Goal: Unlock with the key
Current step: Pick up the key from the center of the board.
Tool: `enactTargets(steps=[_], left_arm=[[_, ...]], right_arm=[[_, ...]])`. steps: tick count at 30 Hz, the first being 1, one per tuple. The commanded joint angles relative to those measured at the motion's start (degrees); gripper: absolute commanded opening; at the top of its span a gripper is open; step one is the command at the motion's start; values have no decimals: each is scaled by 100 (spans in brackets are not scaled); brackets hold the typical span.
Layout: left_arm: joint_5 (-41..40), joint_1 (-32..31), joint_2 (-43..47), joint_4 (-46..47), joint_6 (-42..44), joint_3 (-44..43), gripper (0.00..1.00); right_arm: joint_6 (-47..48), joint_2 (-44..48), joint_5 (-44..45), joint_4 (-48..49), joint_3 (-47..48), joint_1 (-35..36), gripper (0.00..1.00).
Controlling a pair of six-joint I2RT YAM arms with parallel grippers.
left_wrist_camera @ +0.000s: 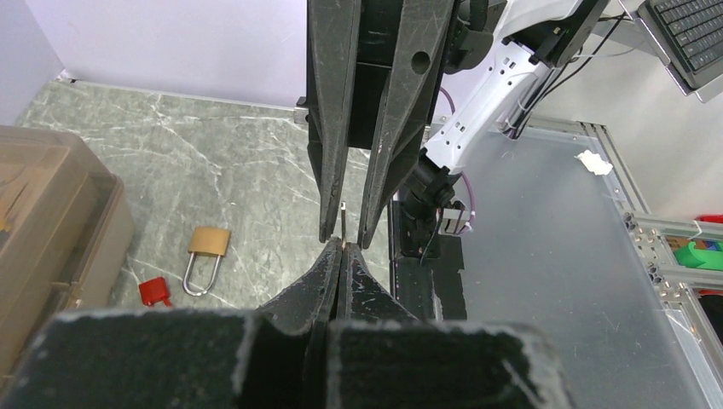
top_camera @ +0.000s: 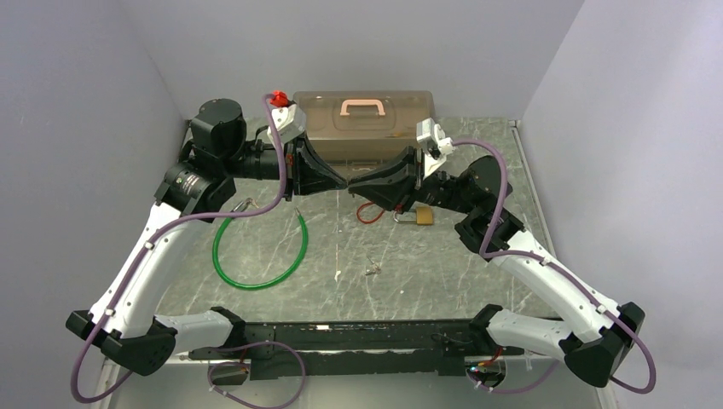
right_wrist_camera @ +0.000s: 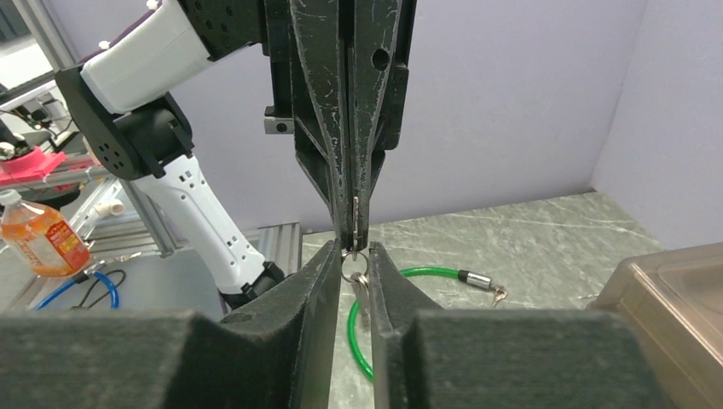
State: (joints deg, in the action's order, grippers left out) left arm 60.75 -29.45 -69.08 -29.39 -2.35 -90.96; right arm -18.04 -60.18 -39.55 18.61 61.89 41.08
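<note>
My left gripper (top_camera: 341, 185) and right gripper (top_camera: 356, 187) meet tip to tip above the middle of the table. The left gripper (right_wrist_camera: 355, 239) is shut on a small flat silver key (right_wrist_camera: 355, 213), edge-on between its fingers. A key ring (right_wrist_camera: 355, 264) hangs from that key, with a second key (right_wrist_camera: 361, 294) dangling below. The right gripper (right_wrist_camera: 355, 251) has its fingers still closing in on both sides of the ring. In the left wrist view the key (left_wrist_camera: 343, 223) shows as a thin sliver above the left gripper (left_wrist_camera: 341, 244). The brass padlock (top_camera: 422, 216) (left_wrist_camera: 209, 241) lies on the table under the right arm.
A green cable loop (top_camera: 260, 281) (right_wrist_camera: 426, 273) with a silver tip (right_wrist_camera: 475, 279) lies front left. A red tag (left_wrist_camera: 153, 291) on red wire (top_camera: 368, 215) sits beside the padlock. A brown lidded box (top_camera: 364, 119) stands at the back. Small loose metal bits (top_camera: 372, 269) lie near the centre.
</note>
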Motion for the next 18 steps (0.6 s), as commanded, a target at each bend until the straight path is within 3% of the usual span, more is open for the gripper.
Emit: enactTargets(steps=[1,12,15,18], left_arm=[[156,10,173,188,-32,8,0],[182,10,197,197,-39,60,0],[182,20,193,221,-55,61,0],[183,18,197,232,-77,55,0]], right_arm=[[46,-34,-82,301,189,-8,18],[49,-36,-10,622,122,-12,12],[0,-69,-96,679,121,-12,0],[-55,-109,-168,731,97,-12,0]])
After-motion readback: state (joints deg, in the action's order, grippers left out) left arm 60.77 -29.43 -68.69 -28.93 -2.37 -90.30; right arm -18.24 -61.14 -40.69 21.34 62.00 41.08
